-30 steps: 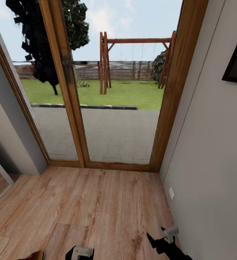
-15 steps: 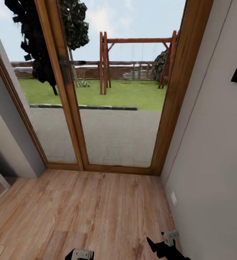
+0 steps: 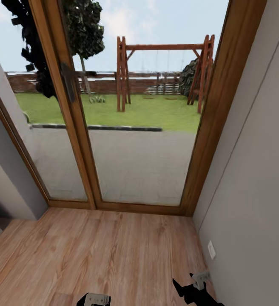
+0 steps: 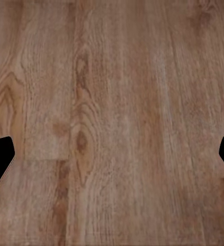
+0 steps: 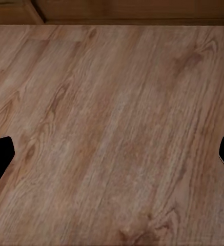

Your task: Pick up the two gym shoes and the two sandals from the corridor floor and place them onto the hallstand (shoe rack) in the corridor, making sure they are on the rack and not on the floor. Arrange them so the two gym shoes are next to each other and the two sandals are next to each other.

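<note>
Head view showed the corridor floor, planks running toward the far glass door. Left claw and right claw hung released, empty.

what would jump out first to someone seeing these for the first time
The tall wood-framed glass door straight ahead draws the eye, with a wooden swing frame on the lawn beyond it. Below lies bare corridor floor, a grey wall along the right. Both tools hang open over the planks, left tool and right tool.
</note>
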Controlling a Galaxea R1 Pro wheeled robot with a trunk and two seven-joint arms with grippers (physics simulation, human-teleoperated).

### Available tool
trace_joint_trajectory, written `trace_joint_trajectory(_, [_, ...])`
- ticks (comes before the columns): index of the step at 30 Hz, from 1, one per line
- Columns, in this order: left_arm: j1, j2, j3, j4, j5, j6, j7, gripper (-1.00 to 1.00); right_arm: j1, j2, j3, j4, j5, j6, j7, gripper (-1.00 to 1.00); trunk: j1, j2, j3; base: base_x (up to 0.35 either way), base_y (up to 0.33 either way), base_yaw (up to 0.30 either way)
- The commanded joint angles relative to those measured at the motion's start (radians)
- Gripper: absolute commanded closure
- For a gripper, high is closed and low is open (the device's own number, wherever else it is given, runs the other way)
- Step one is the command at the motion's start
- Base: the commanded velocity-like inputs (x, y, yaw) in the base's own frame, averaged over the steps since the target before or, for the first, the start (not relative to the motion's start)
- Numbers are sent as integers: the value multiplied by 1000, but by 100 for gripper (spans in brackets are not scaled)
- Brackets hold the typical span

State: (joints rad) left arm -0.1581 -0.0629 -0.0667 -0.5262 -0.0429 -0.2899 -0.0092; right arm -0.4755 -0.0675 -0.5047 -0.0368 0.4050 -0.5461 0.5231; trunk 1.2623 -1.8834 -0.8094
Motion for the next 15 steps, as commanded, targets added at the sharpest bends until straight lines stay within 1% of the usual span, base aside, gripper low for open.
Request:
trace_joint_trajectory(1, [0,0,0,0,0,0,0,-100,0,0,0,0,0,0,0,-100,0,0,0,287,0,0])
trace_joint_trajectory(15, [4,0,0,0,0,0,-1,-100,0,0,0,0,0,0,0,-100,0,0,0,263,0,0])
